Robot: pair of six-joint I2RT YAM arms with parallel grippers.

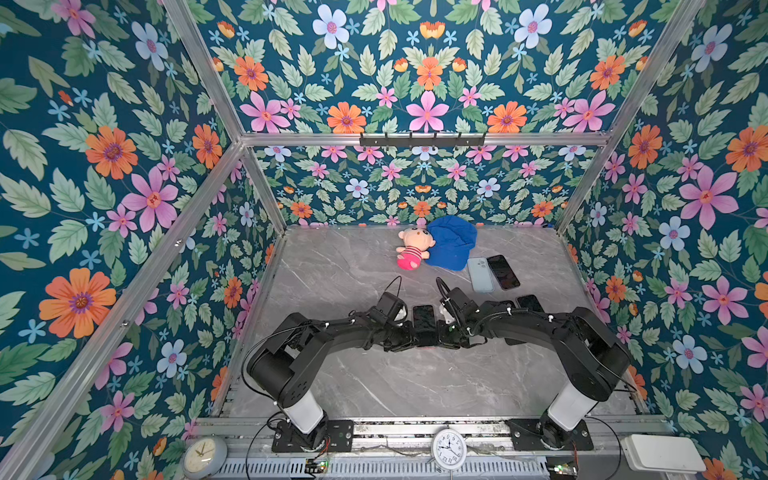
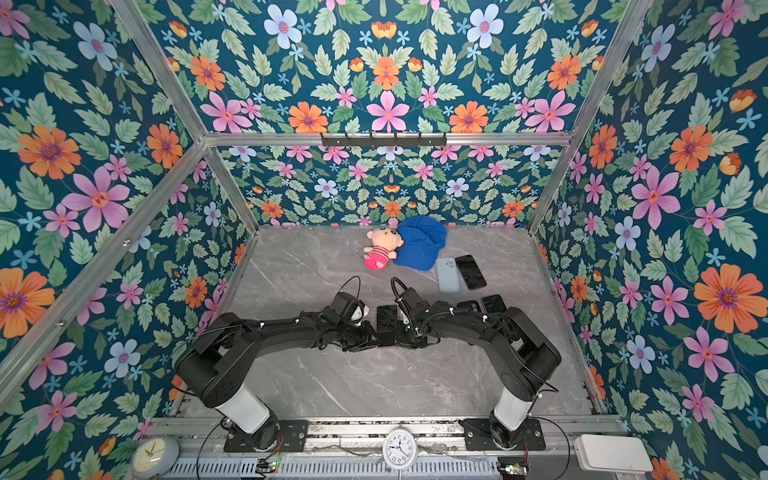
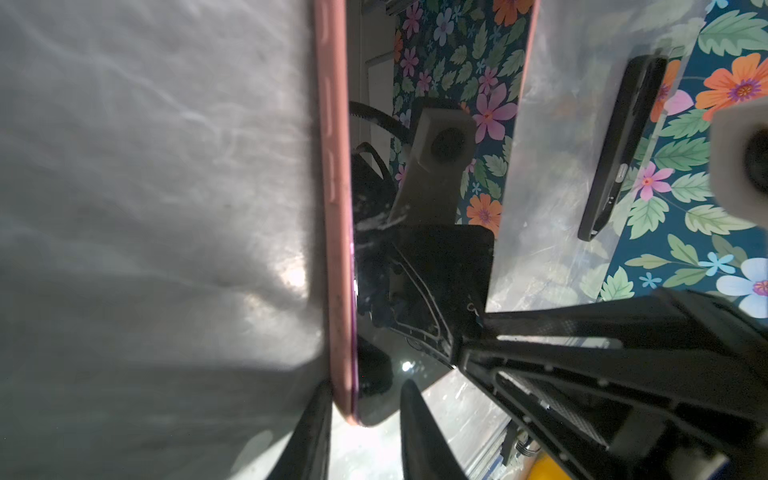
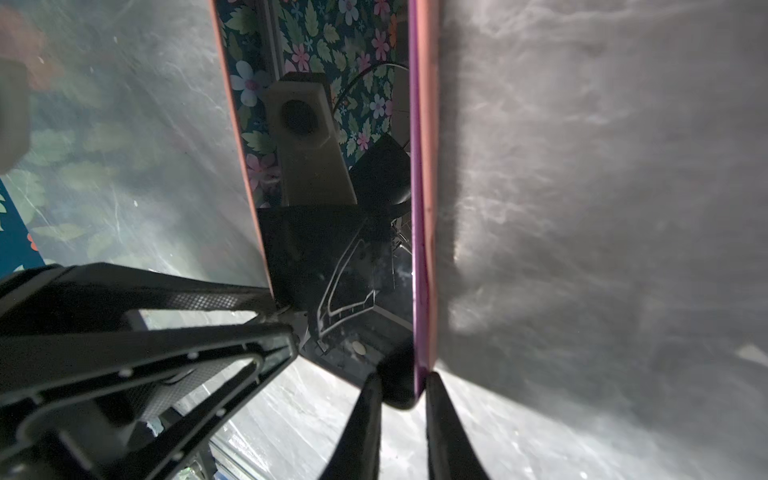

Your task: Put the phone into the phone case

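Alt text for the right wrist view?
The right gripper pinches the corner of a black-screened phone backed by a pink phone case, with the grey marble table behind. The left gripper meets the phone's opposite edge.

Arms bent inward, left pincer (image 3: 365,388) facing right pincer (image 4: 403,378) (close together)

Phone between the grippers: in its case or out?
In, perhaps not fully: pink case rims both long sides of the phone; a purple strip shows along one.
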